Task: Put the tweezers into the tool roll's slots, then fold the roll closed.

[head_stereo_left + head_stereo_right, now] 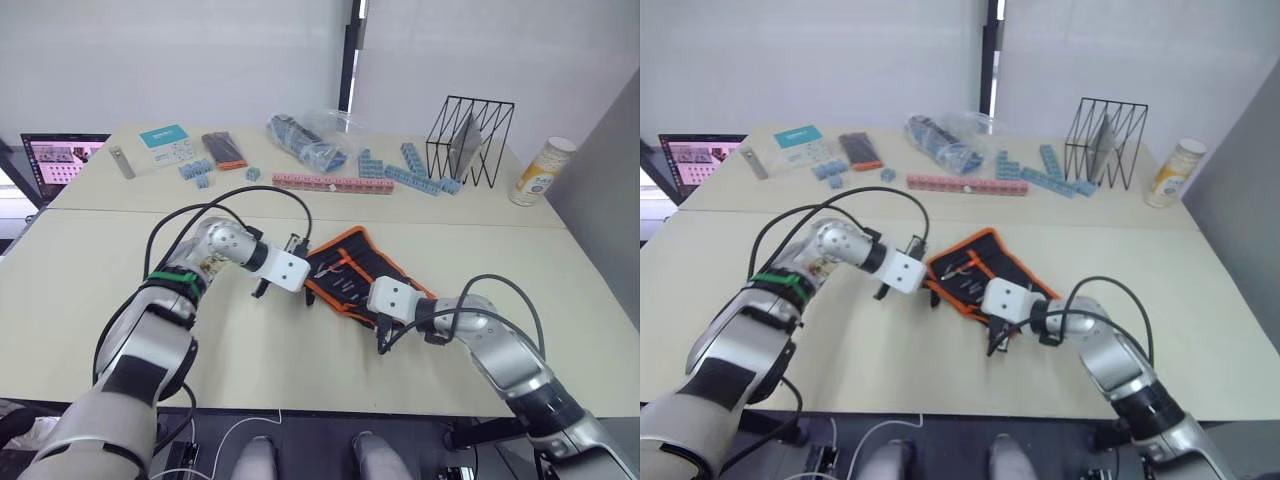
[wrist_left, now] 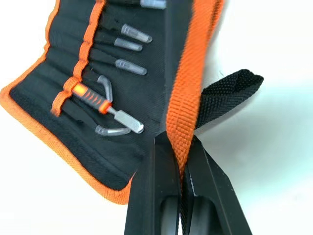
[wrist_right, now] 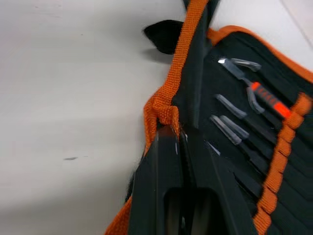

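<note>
Orange trim of the tool roll (image 1: 352,270) is pinched shut in both my left gripper (image 2: 180,161) and right gripper (image 3: 168,134) along its near long edge, tweezers (image 2: 129,41) already slotted, so the fold goes away from me.

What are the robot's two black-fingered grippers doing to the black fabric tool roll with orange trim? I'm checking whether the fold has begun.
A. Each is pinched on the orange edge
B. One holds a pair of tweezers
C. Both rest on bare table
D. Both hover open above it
A: the left gripper and right gripper each have their fingers shut on the orange trim of the tool roll, as both wrist views show.
</note>
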Available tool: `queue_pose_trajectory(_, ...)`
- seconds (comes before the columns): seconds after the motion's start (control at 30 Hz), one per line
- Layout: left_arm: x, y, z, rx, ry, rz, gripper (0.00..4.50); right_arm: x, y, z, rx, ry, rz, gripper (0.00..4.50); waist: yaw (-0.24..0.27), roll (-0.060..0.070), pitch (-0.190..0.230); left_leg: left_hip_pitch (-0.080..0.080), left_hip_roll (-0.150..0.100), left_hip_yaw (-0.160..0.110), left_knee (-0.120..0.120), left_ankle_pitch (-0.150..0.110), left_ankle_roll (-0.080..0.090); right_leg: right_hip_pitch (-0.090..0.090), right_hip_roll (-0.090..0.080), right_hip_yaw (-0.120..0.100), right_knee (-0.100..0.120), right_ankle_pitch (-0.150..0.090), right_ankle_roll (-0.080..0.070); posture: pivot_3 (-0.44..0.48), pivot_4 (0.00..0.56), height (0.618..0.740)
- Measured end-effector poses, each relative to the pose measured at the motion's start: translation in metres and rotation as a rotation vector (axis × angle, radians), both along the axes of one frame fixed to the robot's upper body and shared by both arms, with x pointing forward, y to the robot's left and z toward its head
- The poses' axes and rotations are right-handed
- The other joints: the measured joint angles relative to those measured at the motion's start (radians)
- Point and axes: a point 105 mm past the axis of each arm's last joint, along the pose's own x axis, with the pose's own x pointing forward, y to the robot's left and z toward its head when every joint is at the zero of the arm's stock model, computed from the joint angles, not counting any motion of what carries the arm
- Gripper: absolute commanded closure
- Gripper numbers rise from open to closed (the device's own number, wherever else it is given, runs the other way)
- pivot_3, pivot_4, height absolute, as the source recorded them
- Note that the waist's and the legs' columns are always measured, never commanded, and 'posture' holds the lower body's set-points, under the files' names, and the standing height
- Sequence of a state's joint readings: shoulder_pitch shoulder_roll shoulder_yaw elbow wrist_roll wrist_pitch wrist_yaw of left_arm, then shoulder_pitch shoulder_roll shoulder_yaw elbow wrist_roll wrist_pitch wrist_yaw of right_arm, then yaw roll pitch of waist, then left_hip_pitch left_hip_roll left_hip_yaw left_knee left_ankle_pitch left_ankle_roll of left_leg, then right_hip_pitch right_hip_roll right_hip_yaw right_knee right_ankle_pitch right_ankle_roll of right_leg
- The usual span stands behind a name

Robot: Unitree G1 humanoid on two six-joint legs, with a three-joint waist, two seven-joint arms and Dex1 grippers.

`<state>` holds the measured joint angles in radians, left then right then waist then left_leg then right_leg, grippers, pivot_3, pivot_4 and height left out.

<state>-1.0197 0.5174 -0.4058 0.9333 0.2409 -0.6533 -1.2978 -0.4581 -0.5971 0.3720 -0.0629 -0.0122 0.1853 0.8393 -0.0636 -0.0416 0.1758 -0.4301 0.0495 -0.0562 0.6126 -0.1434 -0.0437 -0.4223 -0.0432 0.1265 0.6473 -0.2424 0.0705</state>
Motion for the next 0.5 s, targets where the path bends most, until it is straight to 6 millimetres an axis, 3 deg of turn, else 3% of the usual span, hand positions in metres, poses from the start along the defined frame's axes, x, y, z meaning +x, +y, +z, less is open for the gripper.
queue_pose_trajectory(0.27,-0.053,0.019,-0.009,-0.063,0.228,0.087,4.49,0.009,0.012,-0.003,-0.009,-0.037,0.1,4.5,-0.008,0.0,0.0,0.001,0.001,-0.001,-0.001,0.0,0.0,0.0,0.0,0.0,0.001,0.0,-0.001,0.0,0.15,0.74)
queue_pose_trajectory(0.5,-0.085,0.005,-0.011,-0.135,0.322,0.139,4.49,0.007,0.008,-0.007,-0.031,-0.041,0.149,4.5,-0.004,0.0,0.0,0.001,0.001,0.0,0.001,0.0,0.0,0.001,0.0,0.0,0.001,0.0,-0.001,0.0,0.15,0.74)
